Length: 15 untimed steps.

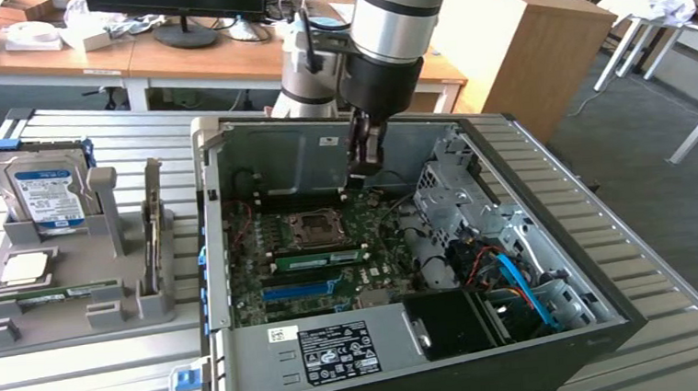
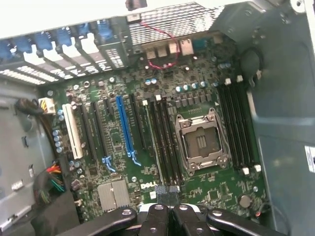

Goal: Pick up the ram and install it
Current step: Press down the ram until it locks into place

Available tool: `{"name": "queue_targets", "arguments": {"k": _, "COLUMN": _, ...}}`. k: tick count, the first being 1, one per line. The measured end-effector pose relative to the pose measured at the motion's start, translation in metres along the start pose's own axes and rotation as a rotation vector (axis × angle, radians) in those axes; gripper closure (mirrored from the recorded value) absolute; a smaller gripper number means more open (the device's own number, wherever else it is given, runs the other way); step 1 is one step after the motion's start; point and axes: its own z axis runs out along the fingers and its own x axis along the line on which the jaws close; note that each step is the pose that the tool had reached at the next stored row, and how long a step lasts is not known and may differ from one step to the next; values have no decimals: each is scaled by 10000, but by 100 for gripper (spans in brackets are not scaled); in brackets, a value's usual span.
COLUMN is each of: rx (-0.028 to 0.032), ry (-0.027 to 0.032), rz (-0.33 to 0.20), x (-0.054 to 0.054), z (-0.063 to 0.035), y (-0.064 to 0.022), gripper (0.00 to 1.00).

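Observation:
The ram [image 1: 54, 293], a long thin green stick, lies flat in the grey holder [image 1: 77, 256] at the exterior view's left, outside the computer case. My gripper [image 1: 358, 180] hangs inside the open case [image 1: 335, 349], above the far part of the motherboard and well away from that stick. In the wrist view its black fingers [image 2: 167, 192] are pressed together with nothing between them, over the board's edge near the empty processor socket [image 2: 202, 142]. A second green stick [image 1: 316, 255] stands in a slot beside the socket [image 1: 314, 224].
The holder also carries an upright hard drive [image 1: 44, 194], an upright expansion card [image 1: 152, 229] and a square silver processor chip [image 1: 25, 266]. Drive cages and cables [image 1: 502, 268] crowd the case's right side. A blue slot [image 2: 125, 128] runs across the board.

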Motion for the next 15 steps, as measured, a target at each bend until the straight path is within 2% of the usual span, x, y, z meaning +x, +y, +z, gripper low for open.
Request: {"name": "queue_targets", "arguments": {"k": 15, "rx": 104, "ry": -10, "rz": 2177, "x": 1, "z": 11, "y": 1, "gripper": 90}}
